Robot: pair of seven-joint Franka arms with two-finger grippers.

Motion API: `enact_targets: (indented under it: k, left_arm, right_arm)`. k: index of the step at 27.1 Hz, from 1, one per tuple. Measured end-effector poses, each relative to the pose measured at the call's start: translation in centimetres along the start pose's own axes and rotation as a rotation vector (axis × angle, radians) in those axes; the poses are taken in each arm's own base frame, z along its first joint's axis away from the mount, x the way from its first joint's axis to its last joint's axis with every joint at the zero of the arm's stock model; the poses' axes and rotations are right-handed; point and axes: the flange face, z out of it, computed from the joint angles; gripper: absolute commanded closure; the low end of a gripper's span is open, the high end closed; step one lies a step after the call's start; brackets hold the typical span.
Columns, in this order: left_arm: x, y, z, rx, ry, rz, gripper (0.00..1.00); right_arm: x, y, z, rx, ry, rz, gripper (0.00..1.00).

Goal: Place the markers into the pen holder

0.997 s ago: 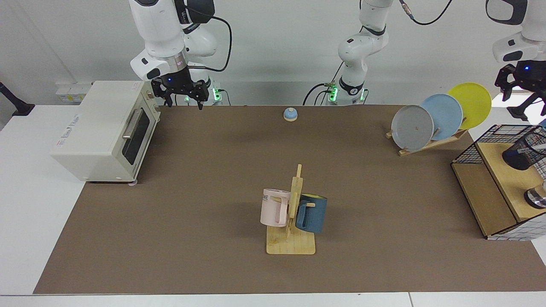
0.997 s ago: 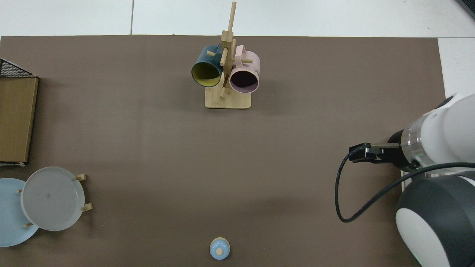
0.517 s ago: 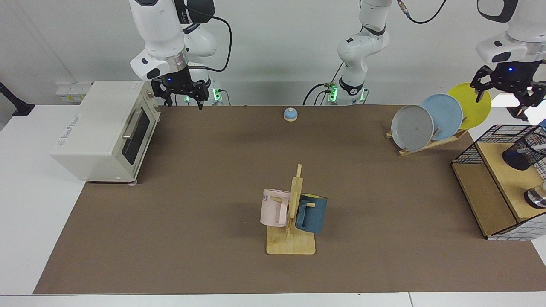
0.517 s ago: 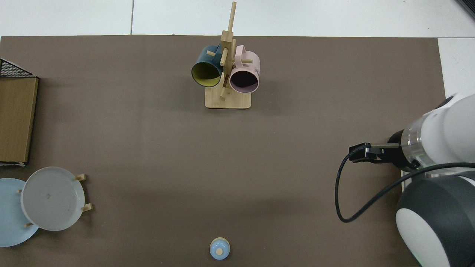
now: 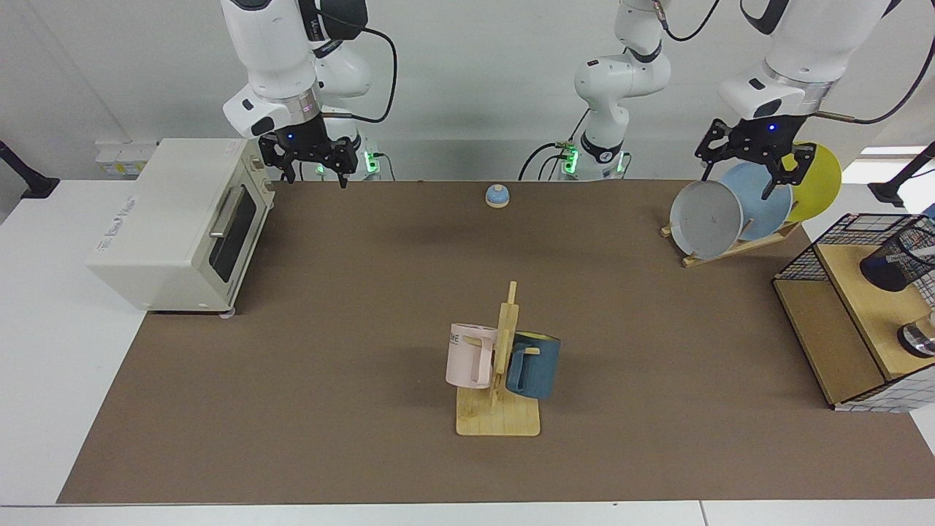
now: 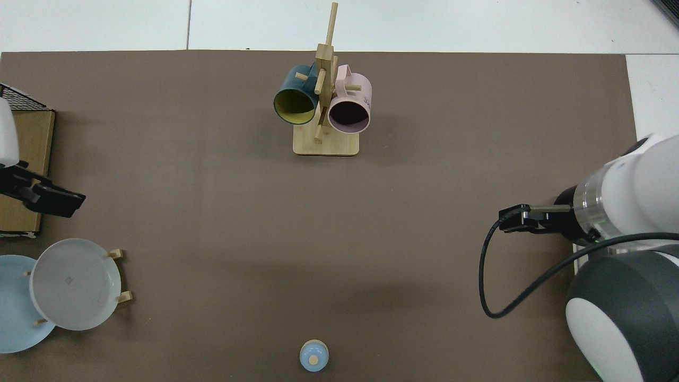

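The pen holder [image 5: 897, 259], a black wire-mesh cup with a dark solid base, sits tilted on a wooden shelf at the facing view's right edge. A white marker [image 5: 922, 251] with a blue end [image 5: 929, 213] stands inside it, partly cut off.

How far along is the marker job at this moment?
Looks about done: a white marker with a blue end seems to sit in the pen holder, partly cut off at the edge. Nothing in hand: the left gripper hangs open and empty above the plates, the right gripper waits open by the oven. No other marker shows.
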Motion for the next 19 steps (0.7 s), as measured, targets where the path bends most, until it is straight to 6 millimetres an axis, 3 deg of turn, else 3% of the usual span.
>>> enact_targets:
  k: [11, 19]
  left_arm:
    - [1.0, 2.6, -0.3, -0.058, 0.012, -0.222, 0.0]
    - [0.1, 1.2, -0.6, -0.056, 0.018, -0.274, 0.0]
  right_arm:
    - [0.0, 0.0, 0.0, 0.0, 0.0, 0.0, 0.0]
    - [0.0, 0.0, 0.0, 0.0, 0.0, 0.0, 0.0]
